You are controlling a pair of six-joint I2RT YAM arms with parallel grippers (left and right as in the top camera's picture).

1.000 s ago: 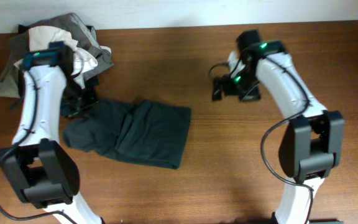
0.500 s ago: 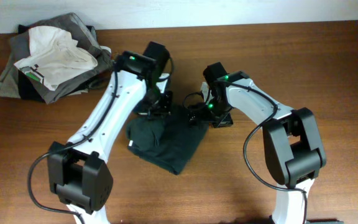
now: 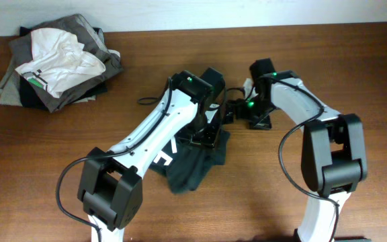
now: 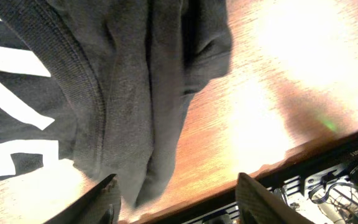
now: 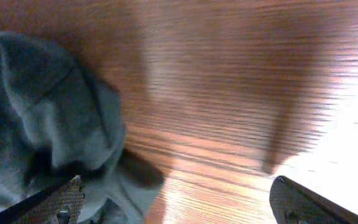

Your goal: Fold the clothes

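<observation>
While both arms crowd the wooden table [image 3: 355, 54], the dark NIKE T-shirt [image 3: 192, 169] lies bunched at centre, trailing toward 7 o'clock. Clothes pile [image 3: 59, 64] sits at 10 o'clock. Left gripper [image 4: 179, 205]: jaws parted, fabric edge between them, unclamped. Right gripper [image 5: 179, 199]: wide open, empty, at the shirt's 1 o'clock.

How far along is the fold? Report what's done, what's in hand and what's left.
Done: no neat fold shows; the T-shirt lies bunched in a heap. In hand: nothing is gripped. The left gripper stands open over the shirt's edge, and the right gripper is open beside it. Left: probably spreading it flat, then all the folds.
</observation>
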